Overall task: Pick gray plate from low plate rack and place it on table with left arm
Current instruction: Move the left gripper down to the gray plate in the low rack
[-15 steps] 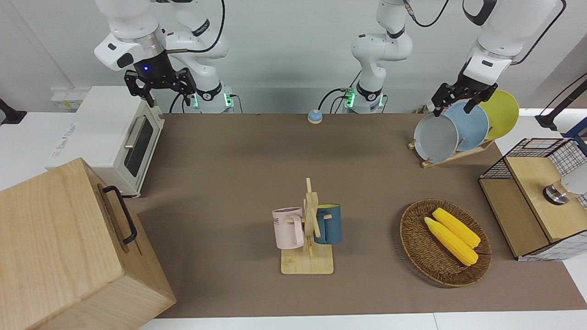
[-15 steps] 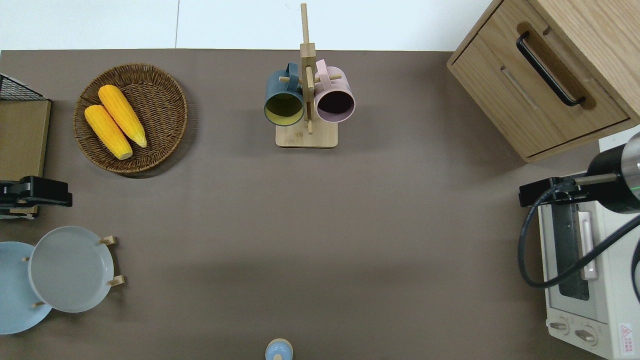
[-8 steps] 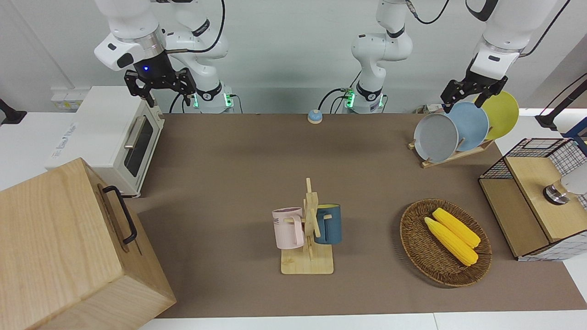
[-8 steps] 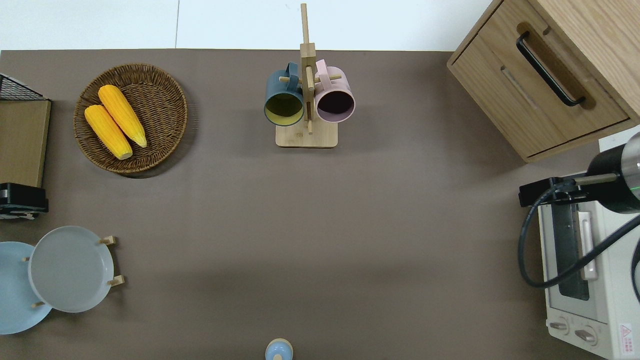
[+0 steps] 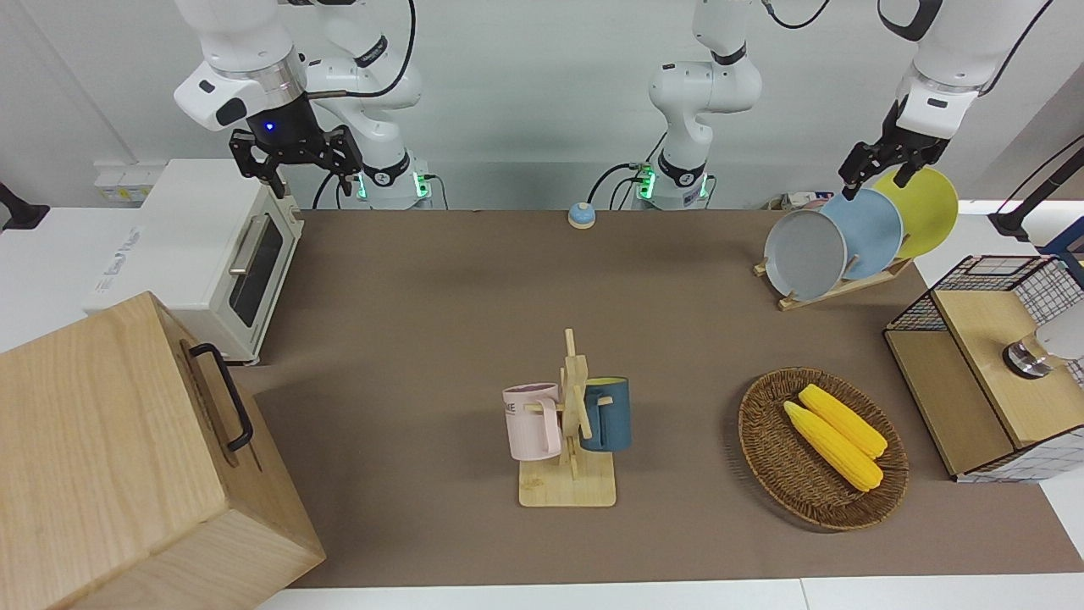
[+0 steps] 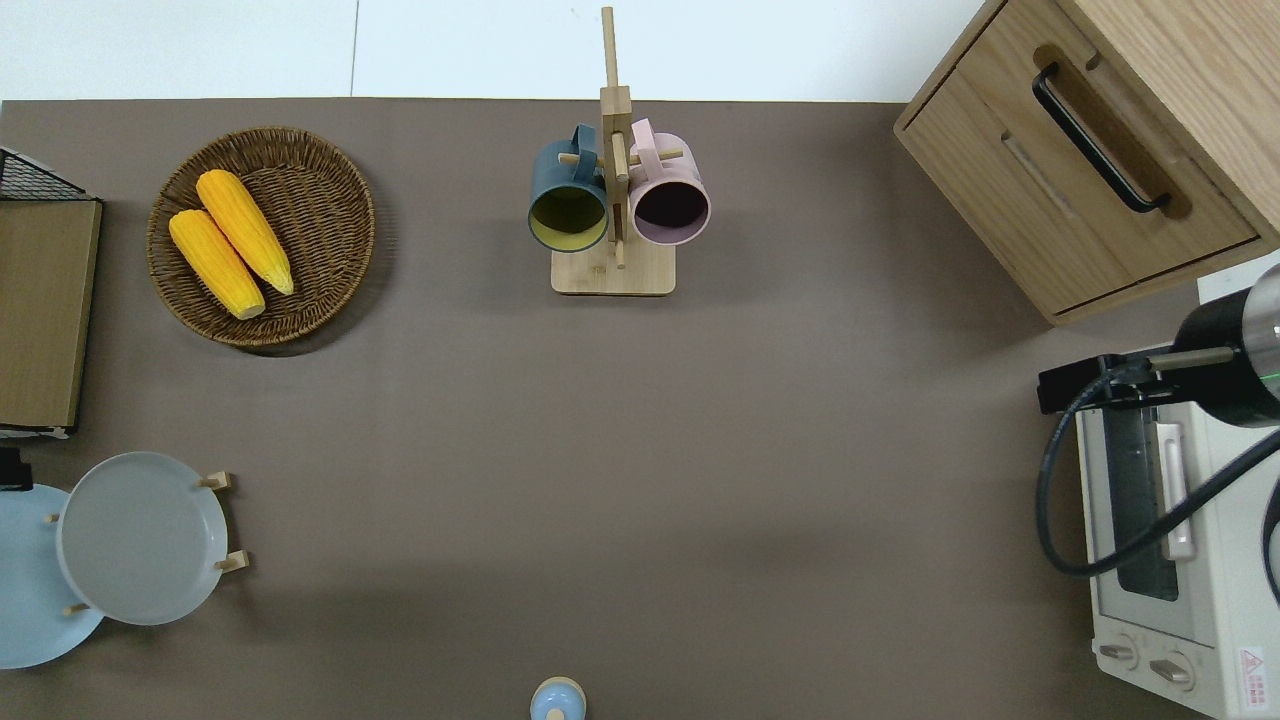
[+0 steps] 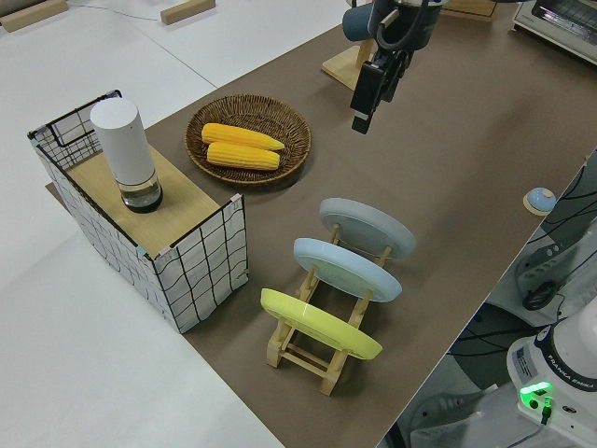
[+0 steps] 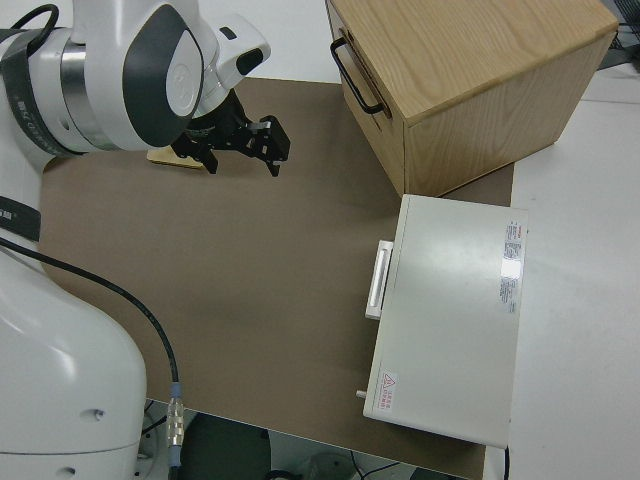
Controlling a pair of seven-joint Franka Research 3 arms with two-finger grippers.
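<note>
While the round pale gray plate (image 5: 804, 254) leaned in the low light-wood rack (image 5: 834, 288), the open left gripper (image 5: 877, 175) should descend squarely onto its top rim.

The table (image 5: 440, 296) carries a plate rack (image 7: 322, 350), mug stand (image 5: 567, 487), corn basket (image 5: 788, 474) — and a wooden cabinet (image 5: 110, 457).

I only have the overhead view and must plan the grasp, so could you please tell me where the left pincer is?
Observer: The left pincer is raised, open and empty, above the plates in the rack.
Operator: How many plates stand there?
Observer: Three: the gray plate, a blue plate, then a yellow plate outside your view.
Operator: How do they sit?
Observer: All three lean steeply in the rack rather than standing upright.
</note>
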